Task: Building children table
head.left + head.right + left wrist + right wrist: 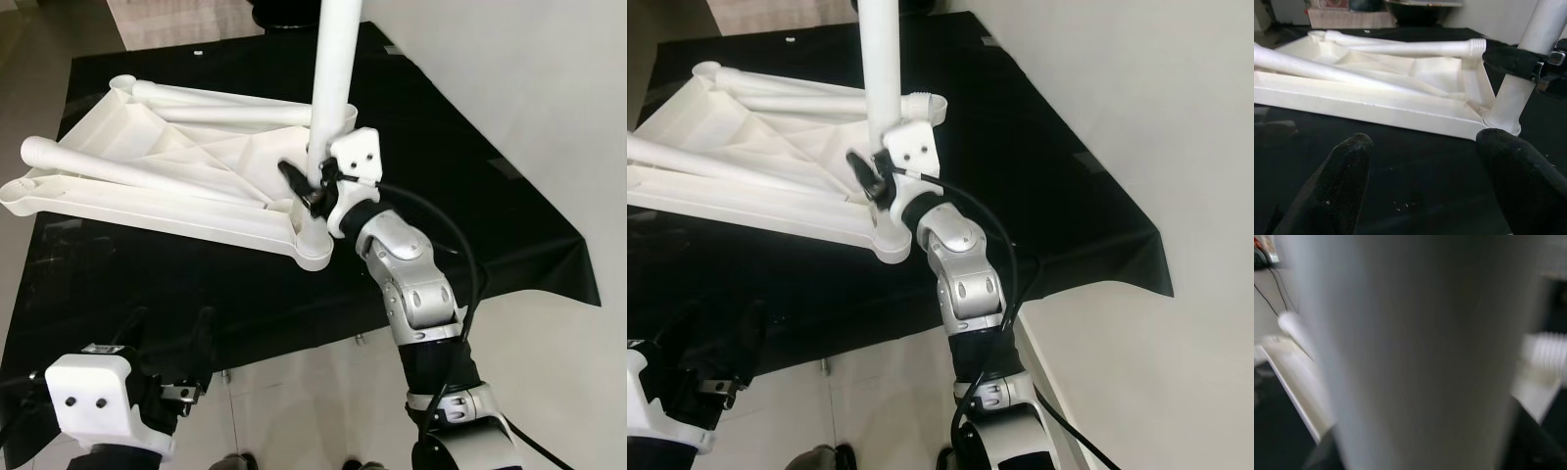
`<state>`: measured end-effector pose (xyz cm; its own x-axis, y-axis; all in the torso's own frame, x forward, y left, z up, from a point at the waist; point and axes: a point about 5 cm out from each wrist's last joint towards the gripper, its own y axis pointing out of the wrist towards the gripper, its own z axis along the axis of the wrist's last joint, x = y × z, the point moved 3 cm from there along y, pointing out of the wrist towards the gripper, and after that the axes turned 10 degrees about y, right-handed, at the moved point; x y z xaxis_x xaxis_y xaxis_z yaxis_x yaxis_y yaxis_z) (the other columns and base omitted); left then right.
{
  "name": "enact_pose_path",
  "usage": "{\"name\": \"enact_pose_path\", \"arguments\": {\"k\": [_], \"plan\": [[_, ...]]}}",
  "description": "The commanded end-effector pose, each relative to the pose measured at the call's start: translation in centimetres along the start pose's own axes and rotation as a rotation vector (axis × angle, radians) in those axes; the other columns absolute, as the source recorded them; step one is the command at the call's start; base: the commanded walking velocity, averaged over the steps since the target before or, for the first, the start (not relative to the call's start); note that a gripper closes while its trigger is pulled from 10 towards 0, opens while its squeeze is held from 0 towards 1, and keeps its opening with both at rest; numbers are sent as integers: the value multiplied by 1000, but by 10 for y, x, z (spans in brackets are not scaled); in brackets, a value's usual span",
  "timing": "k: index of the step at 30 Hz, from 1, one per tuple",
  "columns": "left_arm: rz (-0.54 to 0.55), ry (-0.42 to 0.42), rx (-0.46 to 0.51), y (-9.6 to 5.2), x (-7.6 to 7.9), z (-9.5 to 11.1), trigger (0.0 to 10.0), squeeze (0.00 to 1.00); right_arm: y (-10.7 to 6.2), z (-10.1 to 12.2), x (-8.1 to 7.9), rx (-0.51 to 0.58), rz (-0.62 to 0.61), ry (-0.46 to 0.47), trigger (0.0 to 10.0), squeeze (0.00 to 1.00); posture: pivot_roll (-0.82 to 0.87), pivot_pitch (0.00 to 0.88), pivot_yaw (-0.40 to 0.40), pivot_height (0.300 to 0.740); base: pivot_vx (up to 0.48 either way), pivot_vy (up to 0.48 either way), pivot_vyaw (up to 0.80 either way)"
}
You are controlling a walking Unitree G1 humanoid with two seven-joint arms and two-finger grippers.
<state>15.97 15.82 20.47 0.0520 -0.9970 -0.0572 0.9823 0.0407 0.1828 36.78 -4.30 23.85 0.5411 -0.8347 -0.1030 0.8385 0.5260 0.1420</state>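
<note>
Two eyes, head view: I am looking down on an upturned white tabletop [167,176] lying on a black cloth [470,196] that is covering a table.
Upright leg [333,78]: it is standing in the tabletop's near right corner socket, rising out of the top of the picture.
Right gripper [312,186]: it is pinching the upright leg just above the socket, black fingers wrapped on either side of the tube.
Loose legs [127,168]: at least two more are lying flat across the tabletop's underside.
Edges: the tabletop's near right corner is sitting close to the cloth's front edge; the cloth's right corner is draping off over pale floor [549,372].
Open room: bare black cloth is stretching to the right of the upright leg and in front of the tabletop.
Left gripper [167,338]: it is hanging low at the cloth's near edge, well apart from the tabletop.
Left wrist view: the fingers [1339,188] are spread wide, with bare cloth between them; beyond them the tabletop's long rim is running across to the standing leg.
Right wrist view: blurred white tube [1420,352] is sitting right against the lens, tabletop rim dimly behind.
</note>
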Motion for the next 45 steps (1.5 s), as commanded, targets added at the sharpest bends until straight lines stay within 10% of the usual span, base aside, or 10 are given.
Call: {"name": "enact_pose_path", "arguments": {"k": [1, 20, 23, 24, 36, 45], "plan": [[-5, -3, -39, 2, 0, -9, 10000, 0, -10, 6, 2, 20, -20, 27, 10000, 1000, 87, 209, -21, 740, 0, 0, 0], [-90, 107, -86, 49, 0, -39, 10000, 0, -66, -36, 26, -94, -18, -10, 10000, 1000, 48, 107, 16, 740, 0, 0, 0], [-82, 154, -135, 58, -1, -52, 10000, 0, -80, -53, 40, -171, -61, -22, 10000, 600, 45, 88, 7, 740, 0, 0, 0], [-77, 165, -139, 60, -2, -54, 10000, 0, -85, -60, 42, -204, -62, -20, 10000, 39, 43, 81, 5, 740, 0, 0, 0], [-35, 225, -174, 67, -11, -66, 10000, 0, -107, -88, 9, -364, 160, 19, 10000, 0, 47, 50, 0, 740, 0, 0, 0], [-37, 285, -162, 78, -9, -68, 10000, 0, -70, -74, -7, -238, 156, 46, 10000, 0, 63, 24, -10, 740, 0, 480, 0]]}}
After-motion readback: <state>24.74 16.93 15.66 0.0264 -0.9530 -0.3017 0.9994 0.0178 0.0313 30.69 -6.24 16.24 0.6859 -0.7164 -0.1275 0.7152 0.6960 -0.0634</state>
